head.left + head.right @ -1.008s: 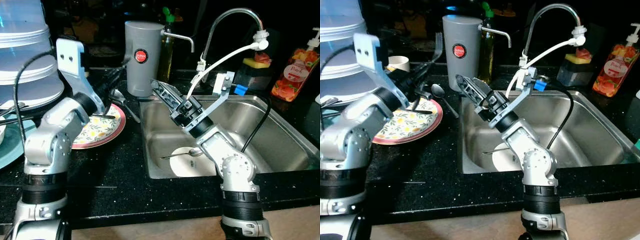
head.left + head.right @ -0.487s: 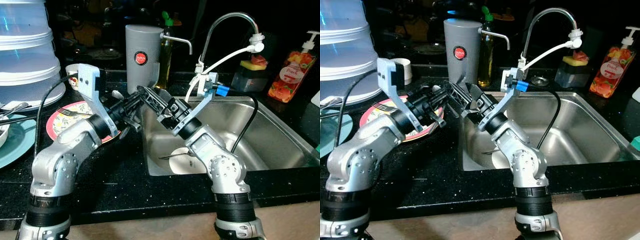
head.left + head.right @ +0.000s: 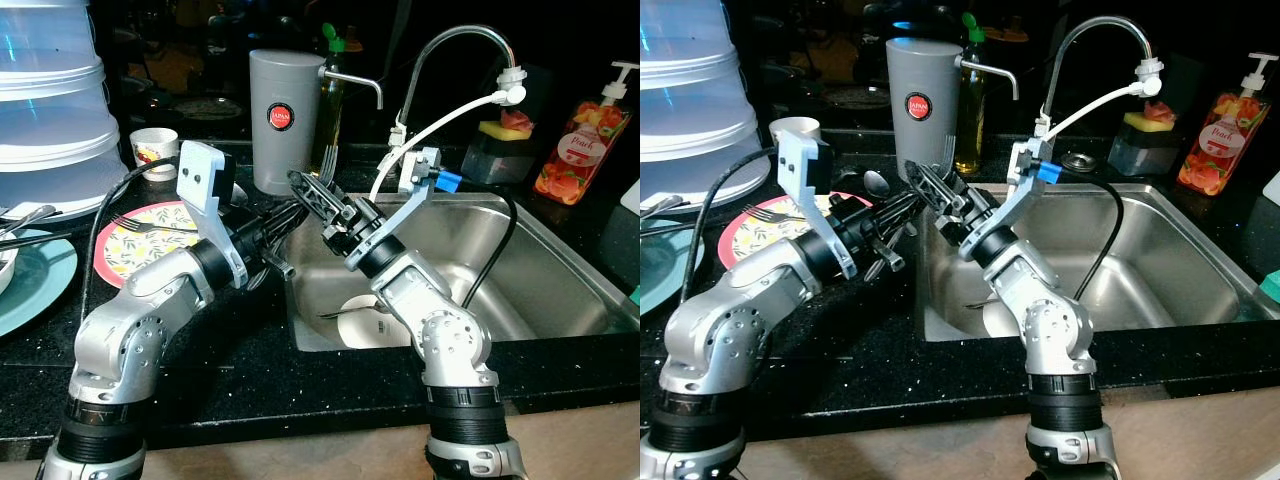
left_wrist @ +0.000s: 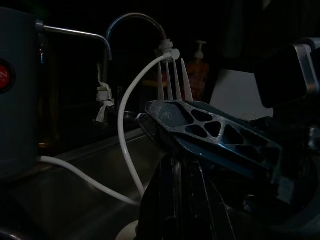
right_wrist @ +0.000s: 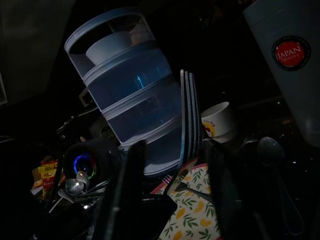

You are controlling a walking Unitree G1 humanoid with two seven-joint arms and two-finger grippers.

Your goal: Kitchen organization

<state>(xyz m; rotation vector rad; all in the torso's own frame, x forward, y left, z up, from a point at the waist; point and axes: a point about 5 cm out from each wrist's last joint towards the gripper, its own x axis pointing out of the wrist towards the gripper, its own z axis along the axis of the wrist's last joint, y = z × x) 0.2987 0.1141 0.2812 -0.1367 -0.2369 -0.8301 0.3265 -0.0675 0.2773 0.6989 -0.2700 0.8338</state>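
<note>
Since a second ago: left claw (image 3: 285, 222) swung from over the floral plate (image 3: 135, 232) to the sink's (image 3: 560, 260) left rim, meeting the right claw (image 3: 312, 192). Fork (image 3: 327, 160) stands upright between the two claws, tines up; right claw open around its handle, left claw's fingers beside it, grip not discernible. Surroundings on the black desk (image 3: 230, 345): grey canister (image 3: 282, 120) directly behind, stacked clear containers (image 3: 45, 100), small cup (image 3: 150, 150), teal plate (image 3: 30, 290), second fork (image 3: 135, 222) on the floral plate. Tap (image 3: 455, 50), soap bottle (image 3: 578, 145). White plate (image 3: 365, 325) with spoon (image 3: 355, 310) in the sink, partly hidden by the right arm.
</note>
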